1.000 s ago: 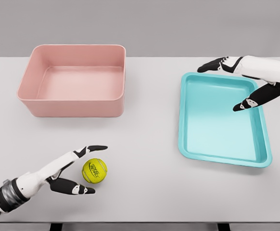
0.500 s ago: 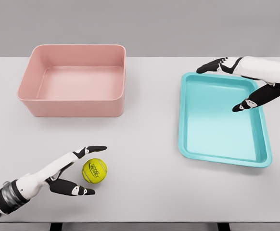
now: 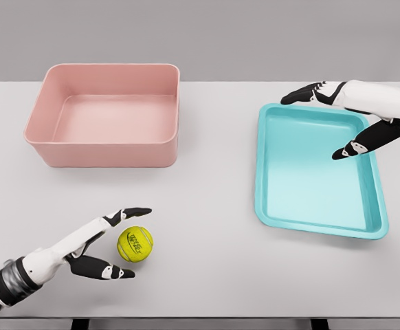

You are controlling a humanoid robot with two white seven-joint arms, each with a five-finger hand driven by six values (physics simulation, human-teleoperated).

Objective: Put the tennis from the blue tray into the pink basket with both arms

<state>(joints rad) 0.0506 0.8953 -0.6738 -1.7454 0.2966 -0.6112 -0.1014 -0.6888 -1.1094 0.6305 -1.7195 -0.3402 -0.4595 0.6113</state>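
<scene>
On table (image 3: 207, 206): yellow-green tennis ball (image 3: 135, 245), printed.

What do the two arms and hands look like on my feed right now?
Both arms are white. The left hand has white segments with black fingers tipped by small white marks, and a grey ribbed wrist cuff; black patches show near the picture's lower left corner. The right hand is white-backed with black fingers bearing the same white marks.
</scene>
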